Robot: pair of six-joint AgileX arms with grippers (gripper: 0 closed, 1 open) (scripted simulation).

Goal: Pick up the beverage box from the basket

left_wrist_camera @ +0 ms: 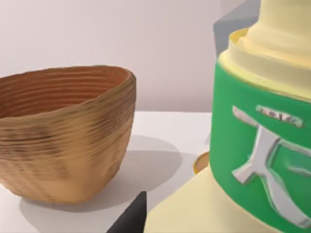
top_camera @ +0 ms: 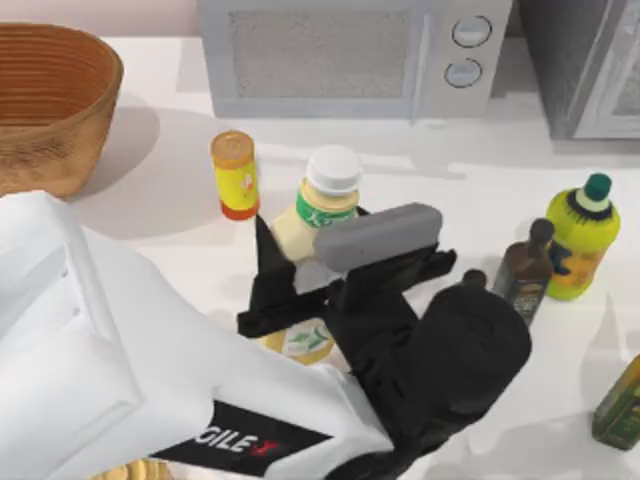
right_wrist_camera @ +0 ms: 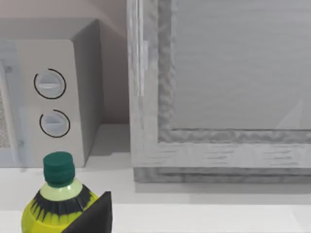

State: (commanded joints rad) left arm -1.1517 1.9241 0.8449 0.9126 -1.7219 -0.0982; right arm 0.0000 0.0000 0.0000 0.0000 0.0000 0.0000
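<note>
The beverage box (top_camera: 322, 205), a pale cream carton with a white round cap and green collar, is held tilted over mid-table, outside the basket (top_camera: 50, 100). My left gripper (top_camera: 305, 285) reaches over from the front left and is shut on the carton's body, one black finger (top_camera: 266, 258) against its left side. In the left wrist view the carton's green collar (left_wrist_camera: 257, 160) sits very close, with the orange-brown wicker basket (left_wrist_camera: 63, 136) behind it. My right gripper (right_wrist_camera: 92, 218) shows as a dark tip beside the yellow-green bottle (right_wrist_camera: 58, 201).
A small yellow bottle with a tan lid (top_camera: 235, 175) stands just left of the carton. To its right are a dark brown bottle (top_camera: 525, 270), a yellow-green bottle (top_camera: 582, 235) and a green item (top_camera: 620, 400) at the edge. A microwave (top_camera: 330, 55) and a grey cabinet (top_camera: 590, 60) line the back.
</note>
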